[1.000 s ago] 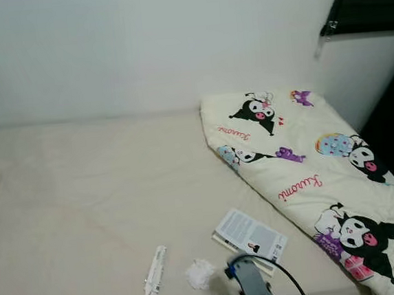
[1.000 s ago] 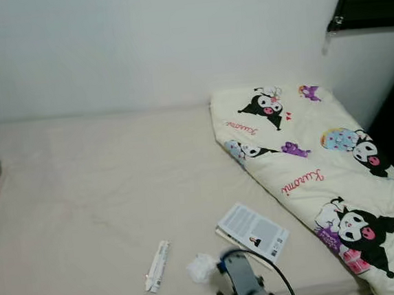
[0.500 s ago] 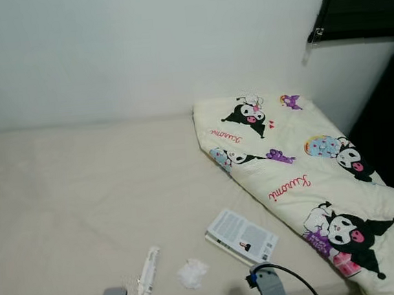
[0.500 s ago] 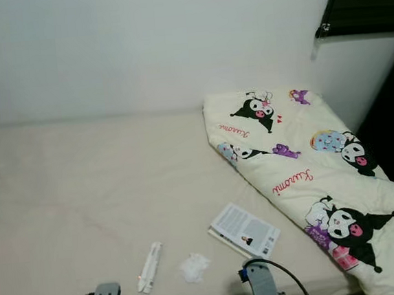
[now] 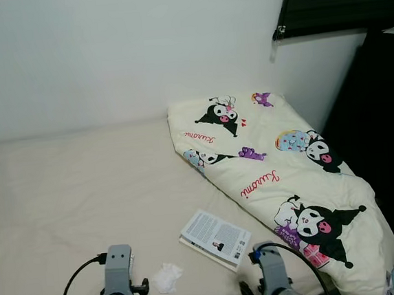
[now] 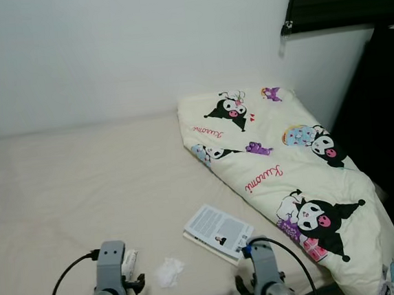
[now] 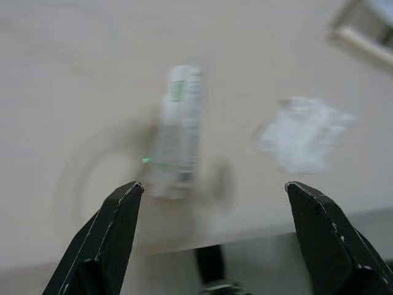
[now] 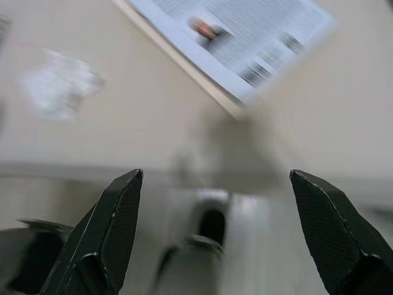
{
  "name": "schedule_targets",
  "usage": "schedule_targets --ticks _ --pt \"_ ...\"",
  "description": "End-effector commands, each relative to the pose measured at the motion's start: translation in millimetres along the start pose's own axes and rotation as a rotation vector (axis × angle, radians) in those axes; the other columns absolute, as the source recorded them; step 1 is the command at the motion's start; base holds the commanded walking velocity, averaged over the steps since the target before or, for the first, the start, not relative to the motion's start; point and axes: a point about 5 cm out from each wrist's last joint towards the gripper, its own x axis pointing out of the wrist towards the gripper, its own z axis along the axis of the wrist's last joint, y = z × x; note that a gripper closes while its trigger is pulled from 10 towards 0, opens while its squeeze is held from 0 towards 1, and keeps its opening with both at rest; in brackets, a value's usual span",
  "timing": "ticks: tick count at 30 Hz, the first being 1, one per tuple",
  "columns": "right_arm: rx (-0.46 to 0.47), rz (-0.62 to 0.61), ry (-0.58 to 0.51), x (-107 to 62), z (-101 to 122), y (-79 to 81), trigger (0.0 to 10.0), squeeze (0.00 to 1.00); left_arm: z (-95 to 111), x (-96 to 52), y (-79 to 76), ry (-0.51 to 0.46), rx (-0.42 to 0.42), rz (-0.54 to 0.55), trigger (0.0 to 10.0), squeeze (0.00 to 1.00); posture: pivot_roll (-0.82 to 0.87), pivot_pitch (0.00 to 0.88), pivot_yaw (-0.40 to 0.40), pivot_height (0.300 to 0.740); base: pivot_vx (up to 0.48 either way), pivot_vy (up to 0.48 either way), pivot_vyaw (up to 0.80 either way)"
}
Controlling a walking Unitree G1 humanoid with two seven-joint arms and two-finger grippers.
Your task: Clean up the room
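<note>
Cream sheet covers the bed (image 5: 70,193), and from the head views a folded cartoon-print quilt (image 5: 282,174) lies along its right side, with a closed book (image 5: 214,238) just beside the quilt's near edge. A crumpled tissue (image 5: 167,278) sits left of the book, near the bed's front edge, and a white tube (image 6: 129,262) peeks out just behind the left arm. All three look like litter to be picked up, which would explain both arms being raised over that edge. In the left wrist view, the left claw (image 7: 212,227) is spread wide with the tube (image 7: 178,126) lying between its fingers' line of sight, the tissue (image 7: 304,132) beside it. In the right wrist view, the right claw (image 8: 215,230) is equally wide, aimed toward the book (image 8: 245,46).
</note>
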Motion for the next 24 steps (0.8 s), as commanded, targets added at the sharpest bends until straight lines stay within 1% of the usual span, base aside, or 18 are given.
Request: schedule_targets --ticks 1,2,4,5,7,9,10,12,13,14,15,17,20,22,24 --pt "0.009 0.047 -0.050 2.3 11.6 4.1 10.0 0.00 0.0 -0.2 6.4 0.001 0.032 0.037 10.0 0.00 -0.12 0.052 -0.012 0.690 0.000 0.000 0.00" --pt "0.003 0.083 -0.074 4.0 18.9 8.1 10.0 0.00 0.4 -0.1 8.1 0.000 0.055 0.052 10.0 0.00 -0.13 0.053 -0.010 0.685 0.000 0.000 0.00" --pt "0.003 0.083 -0.074 4.0 18.9 8.1 10.0 0.00 0.4 -0.1 8.1 0.000 0.055 0.052 10.0 0.00 -0.13 0.053 -0.010 0.685 0.000 0.000 0.00" --pt "-0.018 0.141 -0.113 6.5 31.3 15.3 10.0 0.00 1.4 -0.1 10.2 -0.006 0.083 0.076 10.0 0.00 -0.13 0.054 -0.009 0.675 0.000 0.000 0.00" --pt "-0.025 0.157 -0.122 7.0 34.4 17.3 10.0 0.00 1.8 -0.1 10.0 -0.009 0.085 0.077 10.0 0.00 -0.13 0.054 -0.009 0.670 0.000 0.000 0.00" --pt "-0.042 0.179 -0.135 7.8 38.3 20.8 10.0 0.00 3.6 0.6 2.2 -0.018 0.046 0.025 10.0 0.00 -0.13 0.056 -0.010 0.660 0.000 0.000 0.00" --pt "-0.042 0.179 -0.135 7.8 38.3 20.8 10.0 0.00 3.6 0.6 2.2 -0.018 0.046 0.025 10.0 0.00 -0.13 0.056 -0.010 0.660 0.000 0.000 0.00" --pt "-0.050 0.198 -0.144 8.1 40.1 23.6 10.0 0.00 8.0 1.4 -10.4 -0.044 0.040 -0.049 10.0 0.00 -0.14 0.058 -0.008 0.650 0.000 0.000 0.00" --pt "-0.050 0.198 -0.144 8.1 40.1 23.6 10.0 0.00 8.0 1.4 -10.4 -0.044 0.040 -0.049 10.0 0.00 -0.14 0.058 -0.008 0.650 0.000 0.000 0.00" --pt "-0.055 0.211 -0.150 8.1 41.1 25.1 10.0 0.00 13.7 1.9 -20.1 -0.075 0.059 -0.097 10.0 0.00 -0.14 0.058 -0.006 0.640 0.000 0.000 0.00" --pt "-0.055 0.211 -0.150 8.1 41.1 25.1 10.0 0.00 13.7 1.9 -20.1 -0.075 0.059 -0.097 10.0 0.00 -0.14 0.058 -0.006 0.640 0.000 0.000 0.00" --pt "-0.058 0.215 -0.155 8.1 41.9 25.6 10.0 0.00 19.5 2.6 -25.9 -0.101 0.076 -0.119 10.0 0.00 -0.15 0.058 -0.003 0.630 0.000 0.000 0.00" --pt "-0.058 0.220 -0.160 8.0 42.6 25.8 10.0 0.00 25.3 3.3 -29.9 -0.124 0.095 -0.131 10.0 0.00 -0.15 0.060 0.001 0.620 0.000 0.000 0.00" --pt "-0.055 0.225 -0.170 7.7 43.6 25.9 10.0 0.00 34.8 4.5 -33.7 -0.156 0.138 -0.134 10.0 0.00 -0.16 0.062 0.003 0.610 0.000 0.000 0.00" --pt "-0.051 0.229 -0.178 7.4 44.0 26.1 10.0 0.00 42.7 5.7 -34.2 -0.183 0.182 -0.119 10.0 0.00 -0.16 0.064 0.004 0.600 0.000 0.000 0.00"
